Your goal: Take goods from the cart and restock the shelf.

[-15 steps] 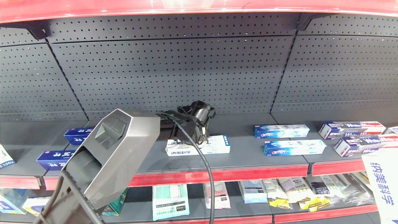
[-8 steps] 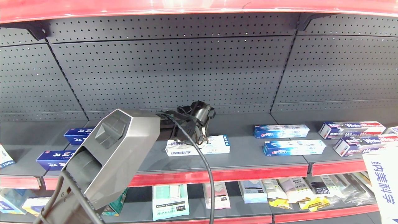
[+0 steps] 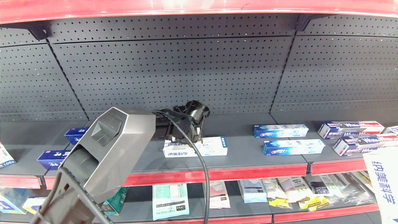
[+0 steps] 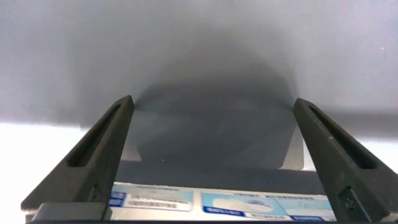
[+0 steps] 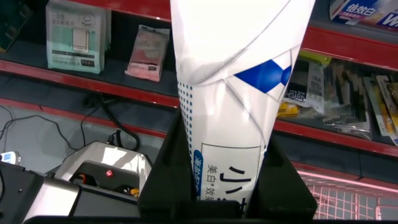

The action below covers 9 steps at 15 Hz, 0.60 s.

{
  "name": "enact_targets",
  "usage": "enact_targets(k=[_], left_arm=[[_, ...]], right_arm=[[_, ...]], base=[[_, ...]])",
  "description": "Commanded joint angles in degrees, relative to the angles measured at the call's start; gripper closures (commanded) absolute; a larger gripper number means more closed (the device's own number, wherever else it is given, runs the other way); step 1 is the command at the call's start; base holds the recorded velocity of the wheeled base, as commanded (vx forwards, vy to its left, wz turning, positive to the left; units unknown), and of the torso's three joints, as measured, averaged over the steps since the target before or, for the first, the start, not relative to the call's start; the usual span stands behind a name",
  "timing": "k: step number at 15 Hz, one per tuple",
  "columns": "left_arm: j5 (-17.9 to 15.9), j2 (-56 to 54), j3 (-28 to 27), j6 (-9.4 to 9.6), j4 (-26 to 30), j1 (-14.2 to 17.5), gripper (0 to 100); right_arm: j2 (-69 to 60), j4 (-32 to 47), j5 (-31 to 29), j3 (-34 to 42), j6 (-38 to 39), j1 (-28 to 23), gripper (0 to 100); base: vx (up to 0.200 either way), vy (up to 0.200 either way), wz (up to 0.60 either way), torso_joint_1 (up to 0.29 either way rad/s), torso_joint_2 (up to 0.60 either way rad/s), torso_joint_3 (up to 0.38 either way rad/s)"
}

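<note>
Two dark tapered fingers (image 4: 106,155) of the left gripper (image 4: 212,102), spread wide with nothing between them, poised over the matte grey shelf (image 3: 248,155). Just below them a white box (image 3: 208,147), flat cardboard, long side along the shelf front. Seen from the left wrist, cut down to a thin strip of blue and white print. In the head view, fingertips hidden behind the arm's black end and a looped cable (image 3: 204,180), so contact with the box impossible to judge.

Clamped firmly in the right gripper (image 5: 227,171): a white pack (image 5: 230,93), glossy folded film with a blue patch and fine blue dots, upright and widening upward. Top end cut off by the frame, lower end hidden between the black jaws. Held low on the right in front of the shelf, well apart from the white box.

Farther out:
- A smooth red strip (image 3: 217,174) along the shelf front.
- A perforated metal back panel (image 3: 171,68) behind.
- Two dark blue boxes (image 3: 54,157) to the left, partly covered by the left arm.
- Two pale blue boxes (image 3: 293,147) to the right.
- Red-and-white boxes (image 3: 351,129) beyond those, the outermost cut off.
- Flat shiny pouches (image 3: 170,200) lying on the level below, print too small to read.
- A pink wire grid (image 5: 348,199) cropped at a corner of the right wrist view.
</note>
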Motion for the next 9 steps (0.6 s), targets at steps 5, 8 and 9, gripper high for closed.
enact_targets(k=[5, 8, 9], left_arm=[[-0.4, -1.2, 0.0, 0.12, 5.7, 1.6, 0], [-0.5, -1.2, 0.0, -0.93, 5.6, 1.8, 0], [-0.5, -1.2, 0.0, -1.11, 5.5, 1.8, 0]], right_arm=[[0.2, 0.0, 0.0, 0.4, -0.1, 0.0, 100], [0.4, 0.0, 0.0, 0.4, -0.4, 0.0, 100], [0.4, 0.0, 0.0, 0.4, -0.4, 0.0, 100]], base=[[0.000, 0.000, 0.00, 0.000, 0.00, 0.000], [0.000, 0.000, 0.00, 0.000, 0.00, 0.000], [0.000, 0.000, 0.00, 0.000, 0.00, 0.000]])
